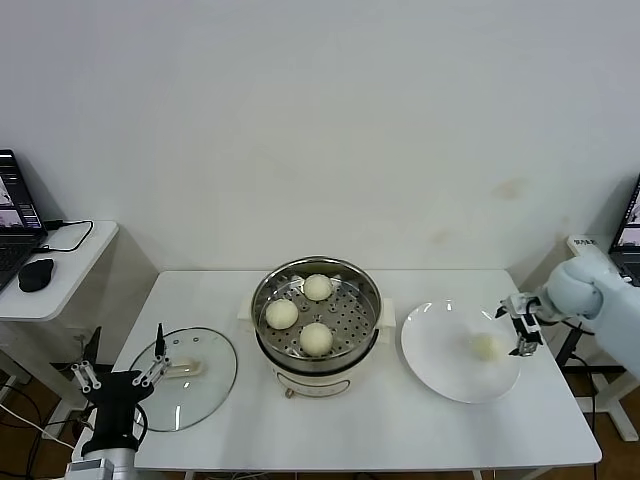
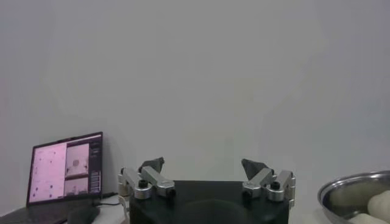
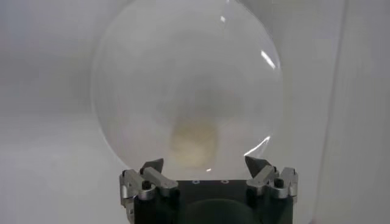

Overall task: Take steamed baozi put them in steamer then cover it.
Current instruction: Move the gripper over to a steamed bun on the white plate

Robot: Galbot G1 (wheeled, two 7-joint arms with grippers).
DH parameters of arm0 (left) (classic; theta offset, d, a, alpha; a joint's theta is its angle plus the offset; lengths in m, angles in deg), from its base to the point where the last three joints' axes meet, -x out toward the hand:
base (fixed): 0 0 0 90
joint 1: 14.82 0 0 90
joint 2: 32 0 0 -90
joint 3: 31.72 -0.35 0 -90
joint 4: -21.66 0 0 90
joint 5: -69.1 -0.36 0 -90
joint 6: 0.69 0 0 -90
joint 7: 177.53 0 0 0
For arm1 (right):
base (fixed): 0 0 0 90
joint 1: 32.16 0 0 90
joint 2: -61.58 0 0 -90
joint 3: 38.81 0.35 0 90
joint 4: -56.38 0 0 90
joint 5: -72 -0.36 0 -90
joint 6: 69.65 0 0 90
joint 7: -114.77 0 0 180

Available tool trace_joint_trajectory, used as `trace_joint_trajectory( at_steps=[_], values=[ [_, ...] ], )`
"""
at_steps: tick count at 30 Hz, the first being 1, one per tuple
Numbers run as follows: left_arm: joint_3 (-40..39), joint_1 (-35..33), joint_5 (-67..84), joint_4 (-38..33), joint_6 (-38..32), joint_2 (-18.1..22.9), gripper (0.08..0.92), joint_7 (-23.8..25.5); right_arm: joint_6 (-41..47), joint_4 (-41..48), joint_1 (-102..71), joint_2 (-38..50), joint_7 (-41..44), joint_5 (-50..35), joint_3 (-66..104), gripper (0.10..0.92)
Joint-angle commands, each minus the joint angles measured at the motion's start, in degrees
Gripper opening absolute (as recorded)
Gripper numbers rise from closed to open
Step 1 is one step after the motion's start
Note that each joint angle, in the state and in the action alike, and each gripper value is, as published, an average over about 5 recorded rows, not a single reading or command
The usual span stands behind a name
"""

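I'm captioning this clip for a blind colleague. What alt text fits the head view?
Three baozi sit in the steamer at table centre; a fourth lies on a plate to its right, the open right gripper beside it. The cover lies to the left, near the open left gripper.

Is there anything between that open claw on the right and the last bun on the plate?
Nothing visible. The right gripper hangs open at the plate's outer rim, facing the last baozi, with only bare plate between. Toward the steamer, which holds three buns, the table looks free too. The cover lies on its far side.
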Motion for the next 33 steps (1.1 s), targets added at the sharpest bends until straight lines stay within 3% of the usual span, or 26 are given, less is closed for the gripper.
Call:
trace_joint_trajectory(
  at_steps=[1, 15, 27, 33],
  values=[
    [0.15, -0.35, 0.04, -0.18, 0.04, 0.11, 0.823, 0.03, -0.82, 7.03, -4.73, -5.88, -0.27, 3.7, 3.84, 0.823],
    [-0.23, -0.28, 0.13, -0.17, -0.05, 0.39, 0.823, 0.1, -1.19, 10.4, -5.08, -8.05, -1.54, 4.4, 4.46, 0.821],
    [-0.2, -0.49, 0.16, -0.33, -0.28, 0.54, 0.823, 0.04, -1.19, 12.43, -5.69, -9.91, -2.33, 5.03, 5.88, 0.745],
    [-0.08, -0.66, 0.17, -0.37, -0.41, 0.58, 0.823, -0.01, -0.74, 10.32, -4.09, -8.42, -1.42, 3.57, 5.12, 0.666]
  ],
)
